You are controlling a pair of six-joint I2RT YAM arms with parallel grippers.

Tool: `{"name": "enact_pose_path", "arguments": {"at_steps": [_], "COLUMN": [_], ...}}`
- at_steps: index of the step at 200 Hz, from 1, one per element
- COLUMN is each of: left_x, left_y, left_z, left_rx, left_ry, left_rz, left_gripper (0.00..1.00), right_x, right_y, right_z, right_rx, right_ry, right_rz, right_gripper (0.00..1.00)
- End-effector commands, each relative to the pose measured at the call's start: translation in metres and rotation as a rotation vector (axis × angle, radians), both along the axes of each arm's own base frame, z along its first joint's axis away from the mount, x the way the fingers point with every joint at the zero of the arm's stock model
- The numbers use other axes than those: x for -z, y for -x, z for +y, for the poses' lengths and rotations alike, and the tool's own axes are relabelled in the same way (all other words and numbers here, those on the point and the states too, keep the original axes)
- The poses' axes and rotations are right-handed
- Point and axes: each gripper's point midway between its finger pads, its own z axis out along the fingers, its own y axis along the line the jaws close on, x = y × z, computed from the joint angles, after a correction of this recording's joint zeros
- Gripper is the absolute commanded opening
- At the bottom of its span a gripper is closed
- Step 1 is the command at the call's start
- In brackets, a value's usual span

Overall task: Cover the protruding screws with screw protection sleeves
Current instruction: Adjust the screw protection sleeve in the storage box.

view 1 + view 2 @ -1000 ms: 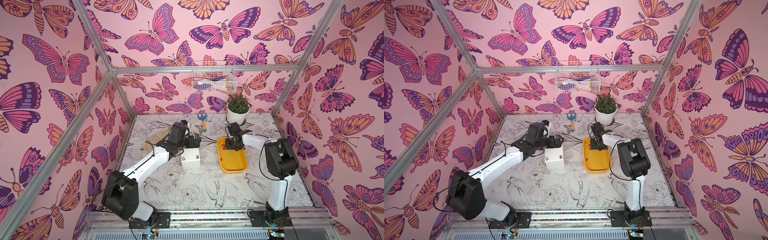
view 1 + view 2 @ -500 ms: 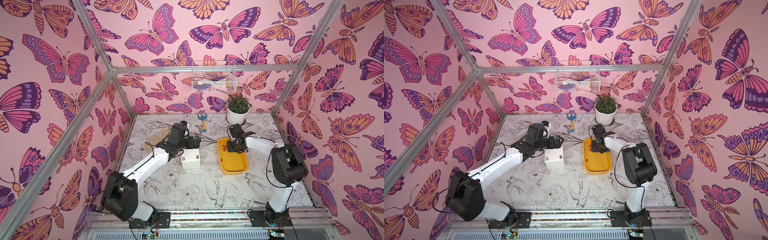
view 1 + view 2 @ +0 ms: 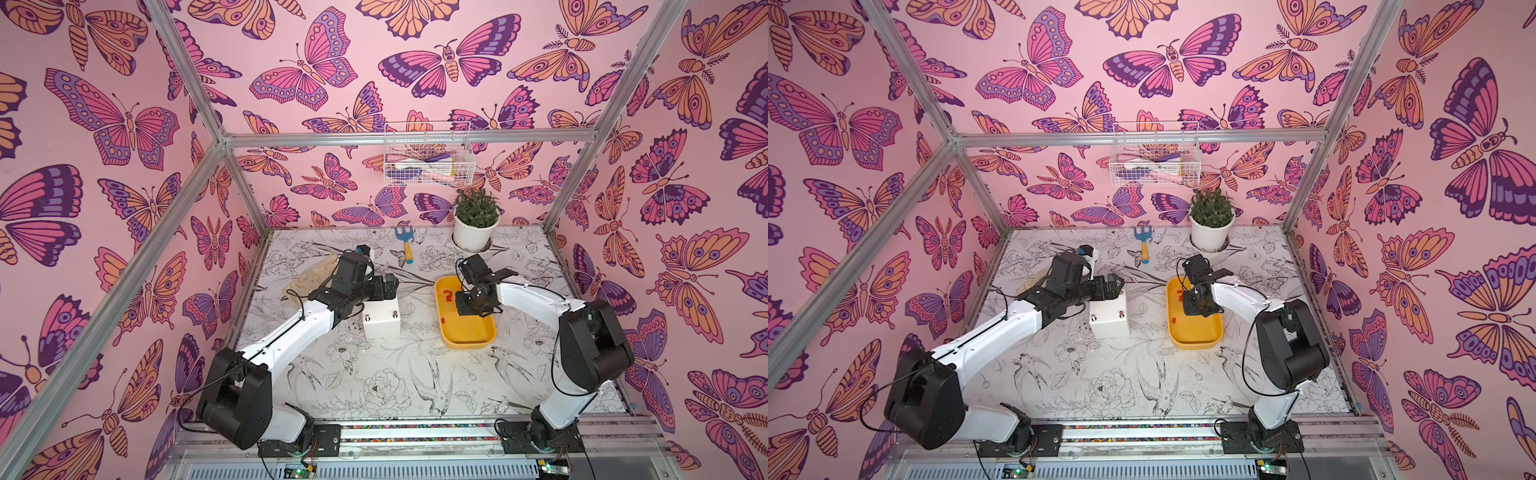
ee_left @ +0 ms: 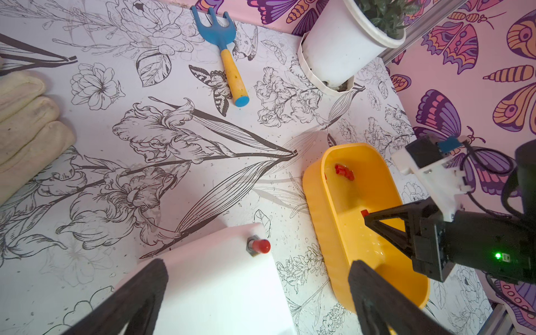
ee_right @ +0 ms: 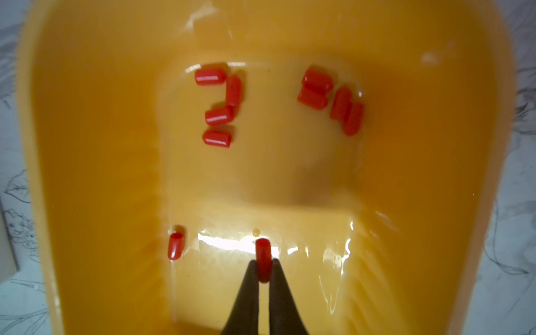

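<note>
White box (image 3: 381,328) half hidden, right claw (image 5: 263,265) clenched
The left arm hides the box's rear protruding screws in both top views. The left claw (image 4: 256,263) gapes empty over it; the right claw pinches one screw protection sleeve (image 5: 263,252) inside the yellow tray (image 5: 87,145).

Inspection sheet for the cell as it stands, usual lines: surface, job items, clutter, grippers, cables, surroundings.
Surface: floral-print table, a few dark specks.
Job's things: white box shows one capped screw; its other corners are unclear. The yellow tray holds loose sleeves.
Clutter: blue rake, potted plant, beige glove, all toward the back.
Grippers: left gripper open above the white box; right gripper shut on the held sleeve, over the tray.
Cables: black cables loop along both arms; none seen snagged.
Surroundings: butterfly walls, aluminium frame, wire basket on the back wall.
</note>
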Motion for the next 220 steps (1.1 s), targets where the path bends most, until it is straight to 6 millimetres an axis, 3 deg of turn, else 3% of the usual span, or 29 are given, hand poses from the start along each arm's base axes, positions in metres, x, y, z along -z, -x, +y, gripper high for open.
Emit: {"name": "enact_pose_path", "arguments": {"at_steps": [1, 64, 220], "left_x": [-0.007, -0.007, -0.011], "left_y": [0.001, 0.001, -0.009], "left_z": [0.003, 0.003, 0.009], "left_rx": [-0.004, -0.007, -0.023], "left_ry": [0.018, 0.021, 0.018], "left_rz": [-0.021, -0.017, -0.024], "left_gripper": [1.0, 1.0, 1.0], "right_x": [0.009, 0.025, 0.04], "right_y": [0.015, 0.01, -0.012], "right_z": [-0.003, 0.001, 0.002], "right_rx": [0.007, -0.009, -0.027], "right_ry": [0.008, 0.02, 0.068], "right_rz": [0.058, 0.09, 0.114], "right_gripper": [0.11, 0.11, 0.1]}}
